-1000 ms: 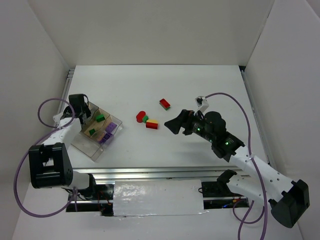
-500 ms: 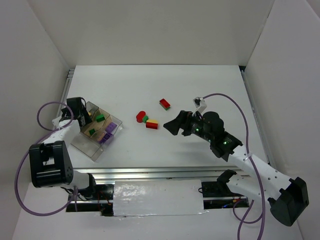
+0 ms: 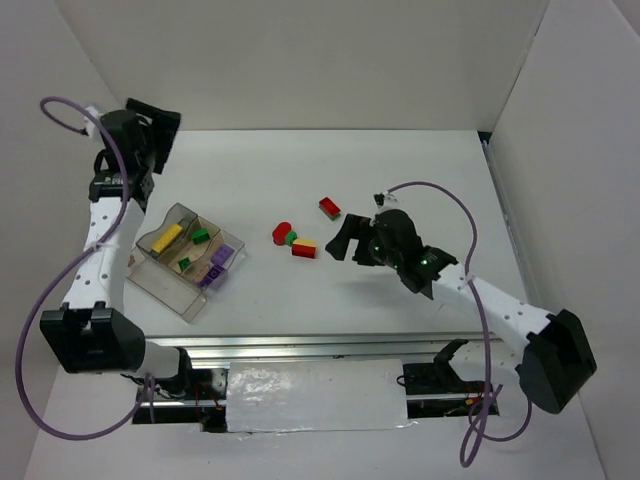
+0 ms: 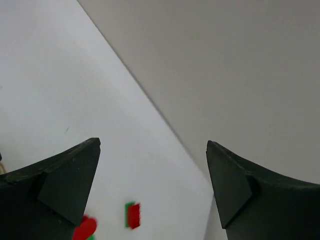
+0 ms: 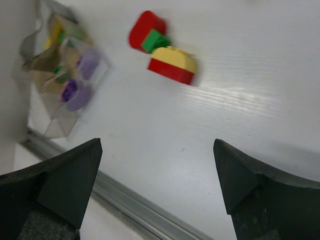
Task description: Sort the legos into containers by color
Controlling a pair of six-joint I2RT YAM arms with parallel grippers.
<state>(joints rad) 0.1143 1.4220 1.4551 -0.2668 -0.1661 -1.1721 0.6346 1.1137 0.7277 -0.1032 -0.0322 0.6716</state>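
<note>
The clear tray (image 3: 178,296) lies at the left and holds a yellow brick (image 3: 168,238), two green bricks (image 3: 201,236) and purple bricks (image 3: 222,256). Loose legos lie mid-table: a red-and-green brick (image 3: 329,207), a red rounded piece (image 3: 281,232) beside a small green one (image 3: 291,238), and a yellow-on-red brick (image 3: 304,247). My left gripper (image 3: 158,135) is raised at the back left, open and empty. My right gripper (image 3: 340,248) is open and empty just right of the yellow-on-red brick (image 5: 172,64). In the right wrist view the tray (image 5: 60,122) is blurred at the upper left.
White walls enclose the table on three sides. A metal rail (image 3: 300,345) runs along the near edge in front of the arm bases. Cables loop off both arms.
My left gripper opened over the tray, then rose away to the back left, uncovering a yellow brick in the tray. My right gripper shifted slightly left toward the loose legos.
</note>
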